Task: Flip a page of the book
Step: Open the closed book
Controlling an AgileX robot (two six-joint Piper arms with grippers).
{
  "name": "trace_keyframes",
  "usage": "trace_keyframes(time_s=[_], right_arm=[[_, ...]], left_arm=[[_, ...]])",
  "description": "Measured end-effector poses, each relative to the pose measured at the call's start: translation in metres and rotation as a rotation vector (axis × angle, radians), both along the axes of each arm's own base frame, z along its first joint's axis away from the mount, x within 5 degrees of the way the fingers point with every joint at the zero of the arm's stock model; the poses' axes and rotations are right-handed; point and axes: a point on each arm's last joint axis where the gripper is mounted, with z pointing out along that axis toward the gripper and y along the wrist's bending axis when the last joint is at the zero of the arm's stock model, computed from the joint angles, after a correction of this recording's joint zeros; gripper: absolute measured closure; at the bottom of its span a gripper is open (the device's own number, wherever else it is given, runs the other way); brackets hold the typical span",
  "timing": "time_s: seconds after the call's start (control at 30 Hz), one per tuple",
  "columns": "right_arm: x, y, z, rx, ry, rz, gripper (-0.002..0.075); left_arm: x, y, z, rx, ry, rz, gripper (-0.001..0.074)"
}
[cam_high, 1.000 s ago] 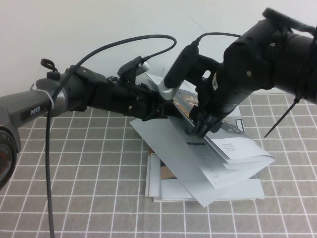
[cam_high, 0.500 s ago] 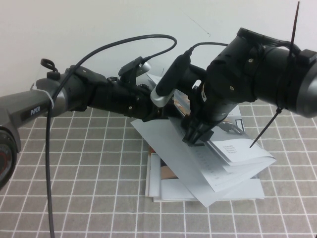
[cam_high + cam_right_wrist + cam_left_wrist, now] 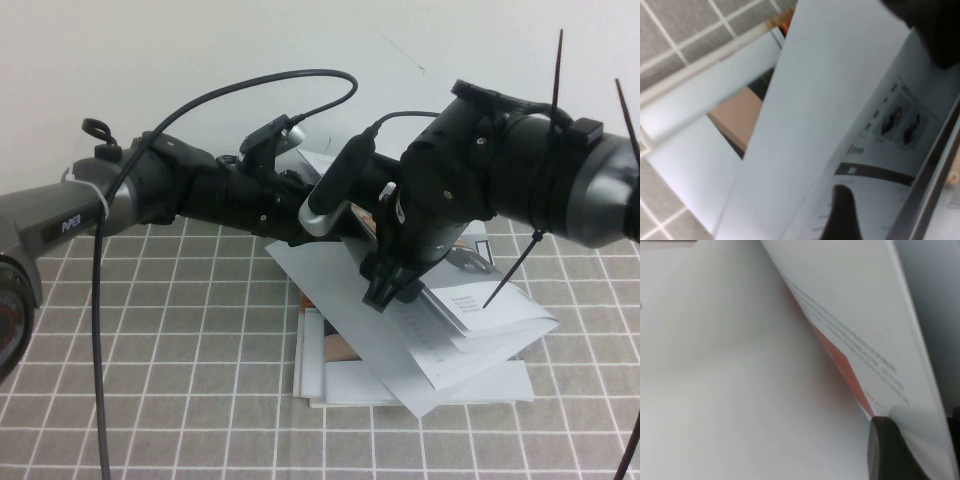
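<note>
Book (image 3: 440,330) open at worktop (image 3: 150,350) centre on a stack of white sheets (image 3: 340,385), one page (image 3: 340,290) lifted and slanting toward 10 o'clock. Left hand (image 3: 335,222) reaching in from 9 o'clock, pinching that page's far edge, one finger (image 3: 890,450) pressed against the paper. Right hand (image 3: 390,285) from 2 o'clock, spread wide, holding nothing, poised just over the open spread beside the raised page.

The right arm (image 3: 500,180) hides the book's (image 3: 470,330) far pages. The left gripper (image 3: 325,225) sits tucked behind that arm, its fingertips hidden. The book's print is too blurred to read.
</note>
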Motion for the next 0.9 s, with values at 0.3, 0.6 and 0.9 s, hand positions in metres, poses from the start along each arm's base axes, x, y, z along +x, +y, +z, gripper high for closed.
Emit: trace_keyframes(time_s=[0.3,0.6,0.9], right_arm=[[0.008,-0.009,-0.001,-0.114,-0.079,-0.018,0.0401],[0.011,-0.012,0.002,-0.165,-0.119,-0.005,0.0702],[0.015,-0.021,-0.001,-0.131,-0.068,-0.056,0.0717]], left_arm=[[-0.001,0.000,0.000,0.001,0.002,-0.006,0.0540],[-0.001,0.000,0.000,0.000,0.004,-0.010,0.0540],[-0.011,-0.001,0.001,0.045,-0.018,-0.147,0.0591]])
